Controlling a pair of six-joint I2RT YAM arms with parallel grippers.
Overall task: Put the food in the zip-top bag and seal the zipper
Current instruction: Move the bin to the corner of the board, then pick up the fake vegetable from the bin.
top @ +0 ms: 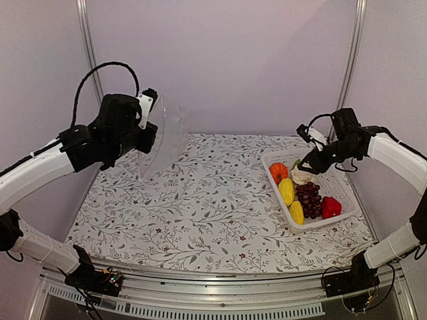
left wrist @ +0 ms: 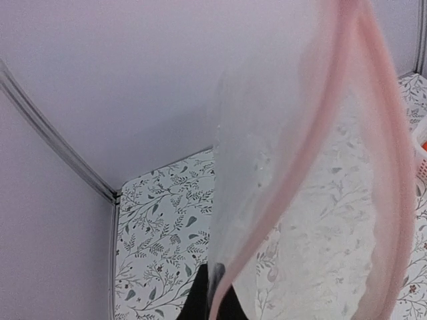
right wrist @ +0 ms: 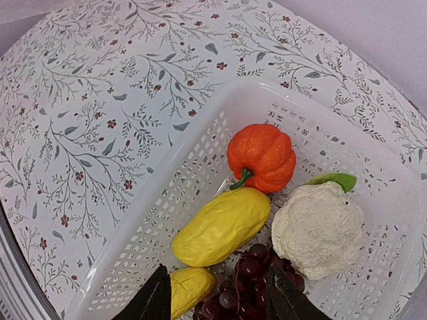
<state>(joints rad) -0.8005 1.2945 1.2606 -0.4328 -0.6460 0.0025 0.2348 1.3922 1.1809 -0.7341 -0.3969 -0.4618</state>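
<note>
Pale lilac walls [top: 253, 60] enclosed a tabletop [top: 200, 207] covered in white cloth printed with leaves and small red flowers.

In the overhead view, the left claw [top: 148, 123] was high above the left side of the tabletop. It was pressed together on an edge of the clear zip-top bag [top: 167, 137], which hung in the air beside it. At the right, a white lattice basket [top: 347, 190] sat on the tabletop and held all the food. In it were an orange piece [top: 278, 172], a white cauliflower [top: 301, 177], a yellow piece [top: 286, 191], a second yellow piece [top: 297, 213], dark grapes [top: 309, 197] and a red piece [top: 331, 207]. The right claw [top: 308, 163] hovered over the basket's far end, above the cauliflower.

From the left wrist camera, the see-through bag filled the right of the picture, with the floral cloth visible through it. Its pinkish zipper [left wrist: 313, 180] showed as 2 bands curving down the picture, apart from each other. 1 band ended at the dark fingers [left wrist: 213, 303] at the bottom edge.

From the right wrist camera, the right claw's 2 dark fingers [right wrist: 155, 297] were spread, with nothing pinched. The grapes lay below the gap between them, and the second yellow piece lay beside the left finger. Beyond sat the yellow piece, the orange piece with its green stem, and the cauliflower with 1 green leaf, all inside the basket.
</note>
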